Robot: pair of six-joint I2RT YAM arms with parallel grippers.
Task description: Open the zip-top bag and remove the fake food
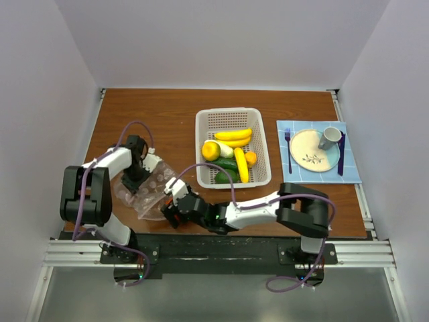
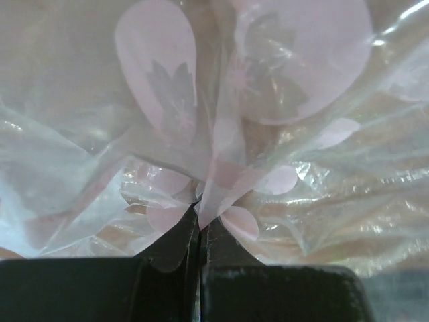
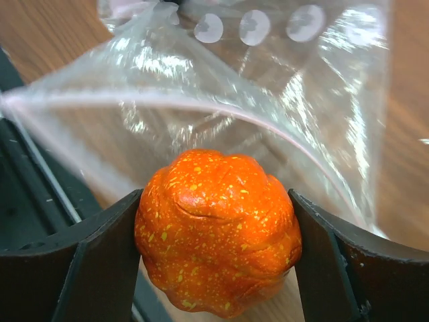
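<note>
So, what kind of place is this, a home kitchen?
Probably a robot test bench, not a kitchen: plain white walls box in the wooden table, a metal rail runs along its near edge, and the basket holds toy food.

One zip-top bag (image 1: 151,194), one orange pumpkin (image 3: 218,231), one white basket (image 1: 261,141), one plate (image 1: 305,144), one mug (image 1: 329,137), one fork (image 1: 288,144)

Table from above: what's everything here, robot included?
zip-top bag: one, clear with pink dots, left near edge
basket: one, white, centre
fake food: several, yellow, green, white, orange, in basket
orange piece: one, speckled orange, beside bag
placemat: one, blue, right
plate: one, cream, on placemat
mug: one, grey, at plate's rim
fork, knife: one each, dark, flanking plate
left gripper: one, black, pinching bag
right gripper: one, black, gripping orange piece
</note>
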